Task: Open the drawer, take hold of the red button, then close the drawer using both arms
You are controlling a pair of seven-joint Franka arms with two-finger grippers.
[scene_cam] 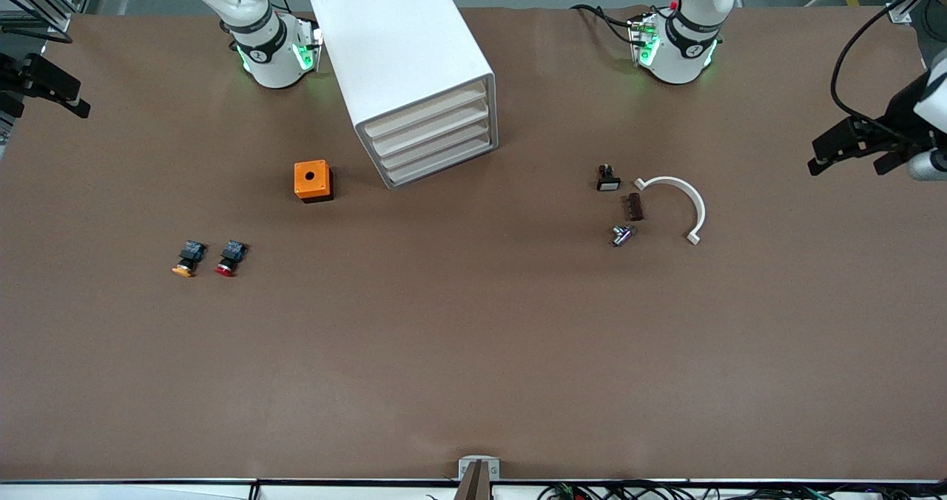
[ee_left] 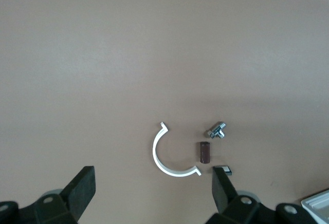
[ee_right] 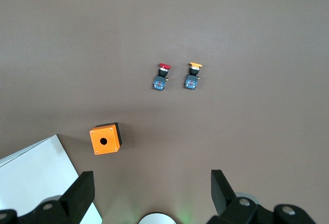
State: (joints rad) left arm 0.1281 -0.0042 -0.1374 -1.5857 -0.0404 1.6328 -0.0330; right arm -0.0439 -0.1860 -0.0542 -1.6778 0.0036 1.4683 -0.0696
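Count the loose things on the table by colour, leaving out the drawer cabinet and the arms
Orange: 2, orange cube, orange-capped button
Red: 1, red-capped button
White: 1, curved clip
Dark: 2, black switch, brown block
Silver: 1, metal fitting
Total: 7

The counter (scene_cam: 473,352) is plain brown, and on it stands a white drawer cabinet (scene_cam: 403,56) with cream drawer fronts. The button (scene_cam: 230,257) has a red cap on a black-and-blue body, its twin (scene_cam: 188,257) an orange cap, and the box (scene_cam: 312,180) is orange with a black base. A curved clip (scene_cam: 677,203) is white, a small block (scene_cam: 635,207) dark brown, a fitting (scene_cam: 621,234) silvery.
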